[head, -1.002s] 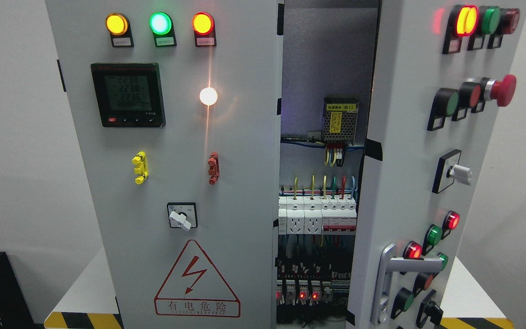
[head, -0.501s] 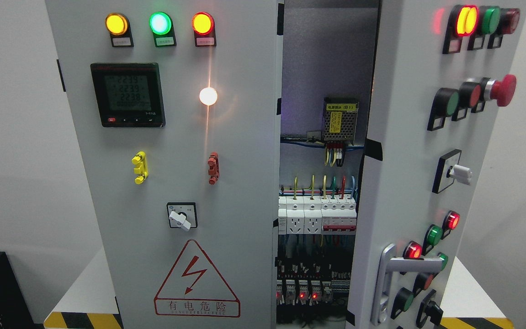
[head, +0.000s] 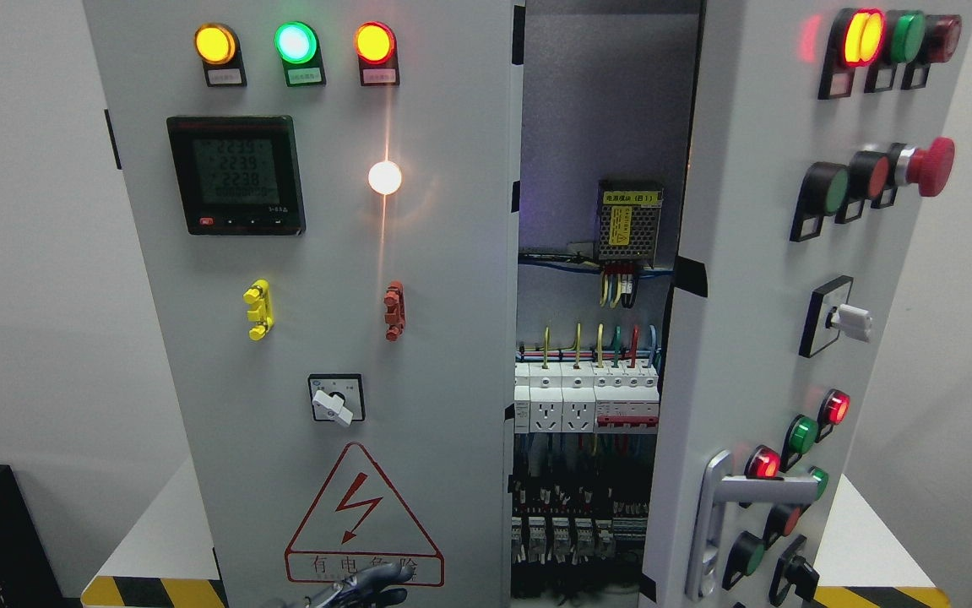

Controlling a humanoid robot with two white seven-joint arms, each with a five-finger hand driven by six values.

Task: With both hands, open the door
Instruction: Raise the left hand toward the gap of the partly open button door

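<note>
Head view: grey cabinet with left door (head: 325, 338) shut, carrying three lit lamps, a meter (head: 236, 175), a rotary switch (head: 336, 399) and a warning triangle (head: 363, 519); right door (head: 756, 355) swung ajar, its handle (head: 718, 523) low on the near edge, breakers (head: 587, 401) showing in the gap between. One hand (head: 367, 584) at the bottom edge just below the triangle, side undeterminable, fingers too cropped to tell whether open or closed.

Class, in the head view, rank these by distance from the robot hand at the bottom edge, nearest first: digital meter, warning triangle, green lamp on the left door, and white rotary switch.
From the left hand:
1. warning triangle, just above it, low on the door
2. white rotary switch, mid-door
3. digital meter, upper left
4. green lamp, top row
</note>
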